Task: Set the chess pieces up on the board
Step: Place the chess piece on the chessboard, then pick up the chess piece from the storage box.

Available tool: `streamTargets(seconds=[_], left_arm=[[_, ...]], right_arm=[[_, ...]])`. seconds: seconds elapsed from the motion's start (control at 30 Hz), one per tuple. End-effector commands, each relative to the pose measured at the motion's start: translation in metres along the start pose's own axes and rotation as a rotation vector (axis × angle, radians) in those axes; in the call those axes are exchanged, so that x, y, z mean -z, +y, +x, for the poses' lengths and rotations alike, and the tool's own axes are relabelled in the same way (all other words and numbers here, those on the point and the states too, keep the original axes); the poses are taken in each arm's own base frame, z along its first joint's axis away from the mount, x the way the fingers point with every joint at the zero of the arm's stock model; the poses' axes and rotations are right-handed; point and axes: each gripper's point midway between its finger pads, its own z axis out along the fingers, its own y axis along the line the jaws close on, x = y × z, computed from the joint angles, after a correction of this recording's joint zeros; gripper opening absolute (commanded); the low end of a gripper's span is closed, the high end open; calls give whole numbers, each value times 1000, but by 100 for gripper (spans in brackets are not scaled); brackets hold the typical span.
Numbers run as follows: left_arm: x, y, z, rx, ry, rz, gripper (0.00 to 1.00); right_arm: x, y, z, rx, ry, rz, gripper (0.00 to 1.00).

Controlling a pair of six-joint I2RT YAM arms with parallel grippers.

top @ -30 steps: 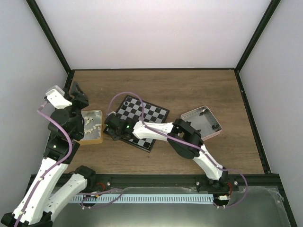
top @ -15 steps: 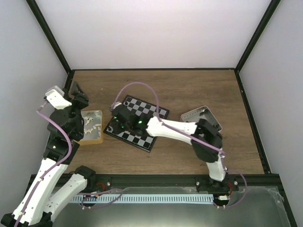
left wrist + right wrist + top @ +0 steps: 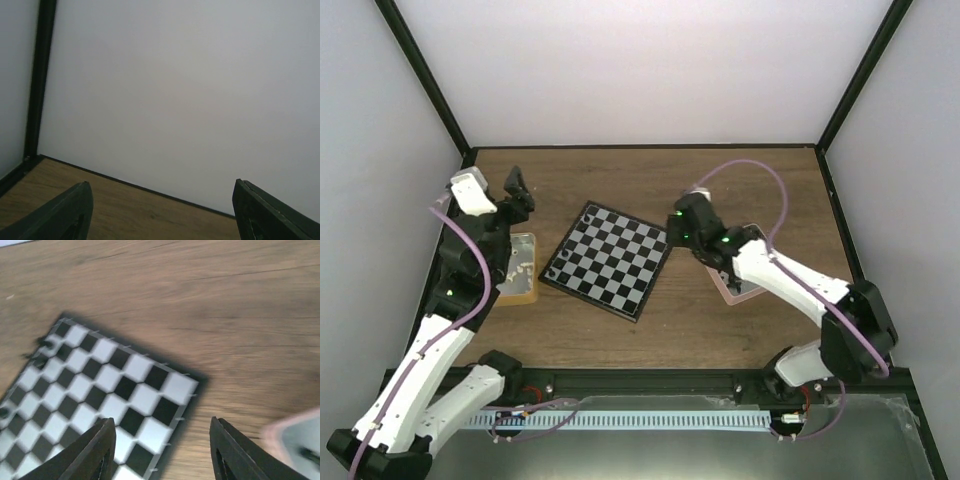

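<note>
Chessboard (image 3: 610, 262) lies skewed at mid-table, cream chess pieces (image 3: 518, 262) in the tan tray (image 3: 515, 292) just left of it; left gripper (image 3: 517, 190) hangs beyond that tray, fingers spread, nothing between; right gripper (image 3: 677, 222) hangs beside the board's right corner, likewise spread and empty.

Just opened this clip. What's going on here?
Two robot arms are setting up a chess game. The board lies mid-table and looks almost bare. The left pincer is open and empty, raised toward the back wall, beyond the tan tray where cream-white pieces lie. The right pincer, also open and empty, hovers over the table between the board's corner and the pink tray. Nothing is being carried.
</note>
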Motion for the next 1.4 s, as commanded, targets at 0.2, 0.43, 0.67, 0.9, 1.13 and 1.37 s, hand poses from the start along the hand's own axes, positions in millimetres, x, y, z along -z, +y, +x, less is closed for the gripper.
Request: streamTargets(seconds=[0.2,0.43,0.67,0.9,1.13,1.37], left_arm=[[-19,-38,38,-84,130,186,88],[-24,-40,50,-106,168,192,89],[-25,-38,53,-116,173,184,89],[-25,-36,54,-124,175,177,89],[-25,-35,56,-128,179,173,89],[-25,-36,56,-126,181,177,89]], right_arm=[[19,-164,15,-246,0,373,56],[36,-266,49,-401,37,649,44],[30,-293,66,-431,86,696,39],[19,-300,80,-441,130,715,30],[18,-303,87,-449,147,735,29],[20,-307,96,-470,165,768,29]])
